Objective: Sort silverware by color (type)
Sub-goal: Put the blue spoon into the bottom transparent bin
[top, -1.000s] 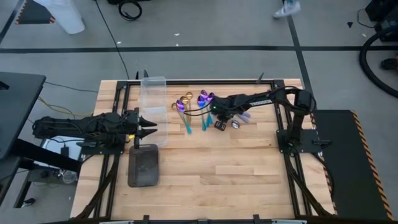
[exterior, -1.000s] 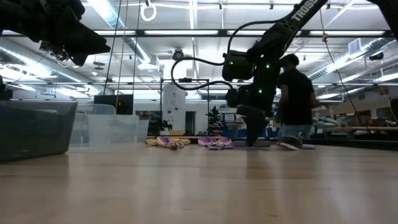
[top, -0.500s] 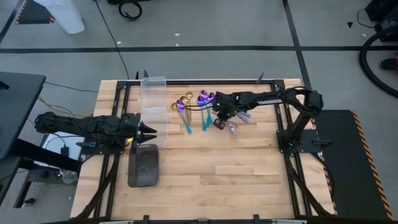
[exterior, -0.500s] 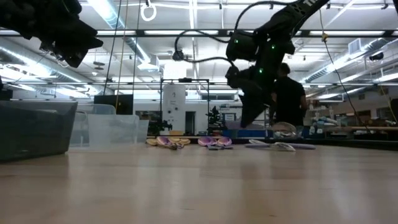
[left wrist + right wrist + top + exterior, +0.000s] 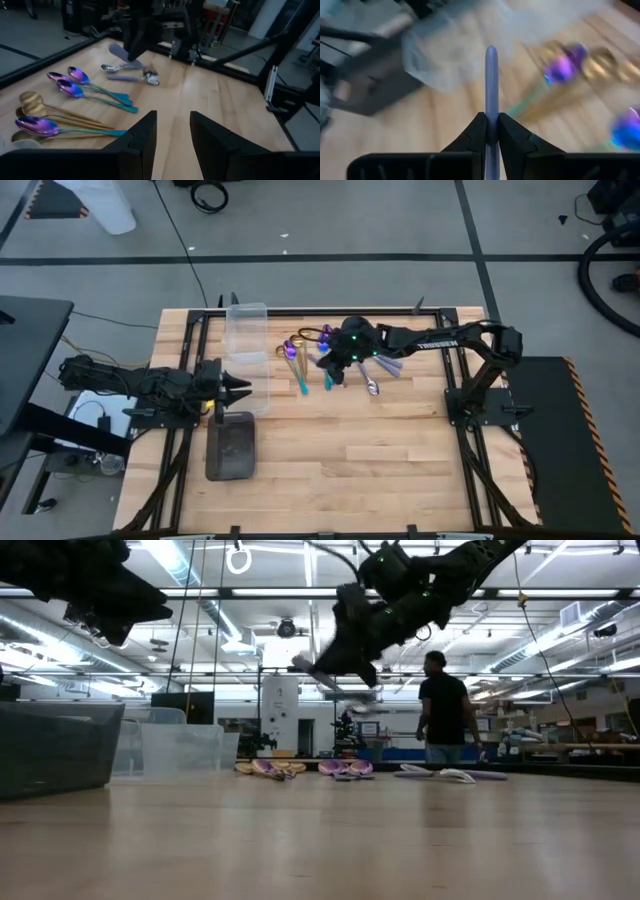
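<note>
Several gold spoons (image 5: 293,340) and purple spoons with teal handles (image 5: 302,370) lie flat on the table's far middle; they also show in the left wrist view (image 5: 75,92). Silver spoons with lavender handles (image 5: 374,384) lie to their right. My right gripper (image 5: 333,367) is above them, shut on one lavender-handled spoon (image 5: 491,85). My left gripper (image 5: 241,388) is open and empty at the table's left, between the clear bin and the dark tray. My right gripper pinches the spoon's slim lavender handle (image 5: 491,117) between its two fingers. The fingers lie across the handle, whose free end (image 5: 491,52) sticks out past the fingertips. The gripper slants down toward the table's left. The spoon is lifted clear of the table (image 5: 303,665).
A clear plastic bin (image 5: 247,345) stands at the far left. A dark grey tray (image 5: 230,448) lies near the left front. Bare wood is free across the table's near half. A person (image 5: 440,720) stands in the room beyond the table.
My right gripper has risen from the table beside the silver spoons, taking one lavender-handled spoon up with it. It has gone a little toward the table's left and tipped, so that it points left over the spoon pile.
</note>
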Motion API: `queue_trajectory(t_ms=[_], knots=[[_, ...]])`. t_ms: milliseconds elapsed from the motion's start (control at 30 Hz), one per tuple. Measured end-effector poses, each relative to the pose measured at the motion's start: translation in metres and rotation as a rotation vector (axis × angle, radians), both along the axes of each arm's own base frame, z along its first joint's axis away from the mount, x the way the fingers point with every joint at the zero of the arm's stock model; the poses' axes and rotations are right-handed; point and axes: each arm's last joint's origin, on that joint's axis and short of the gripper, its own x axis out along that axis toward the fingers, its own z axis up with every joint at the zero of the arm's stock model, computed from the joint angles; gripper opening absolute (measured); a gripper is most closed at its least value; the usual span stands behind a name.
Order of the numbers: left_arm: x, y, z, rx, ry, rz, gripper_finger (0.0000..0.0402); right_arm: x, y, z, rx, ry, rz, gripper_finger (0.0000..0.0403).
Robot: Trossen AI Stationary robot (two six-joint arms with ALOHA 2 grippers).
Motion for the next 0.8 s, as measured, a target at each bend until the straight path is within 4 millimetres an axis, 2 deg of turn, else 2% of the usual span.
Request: queue_trajectory(t_ms=[167,533,700,800], knots=[[0.001,0.0,0.003,0.02,-0.032,0.014,0.0125,0.008,-0.001,0.009,-0.023,-0.148,0.022,0.0044],[0.001,0.001,0.005,0.01,-0.055,0.038,0.0125,0.021,0.008,0.014,-0.056,-0.302,0.066,0.0044],[0.002,0.001,0.006,-0.008,-0.064,0.042,0.0125,0.028,0.018,0.026,-0.108,-0.352,0.101,0.0044],[0.01,-0.001,0.009,-0.001,-0.098,0.056,0.0125,0.031,0.026,0.036,-0.183,-0.435,0.13,0.0044]])
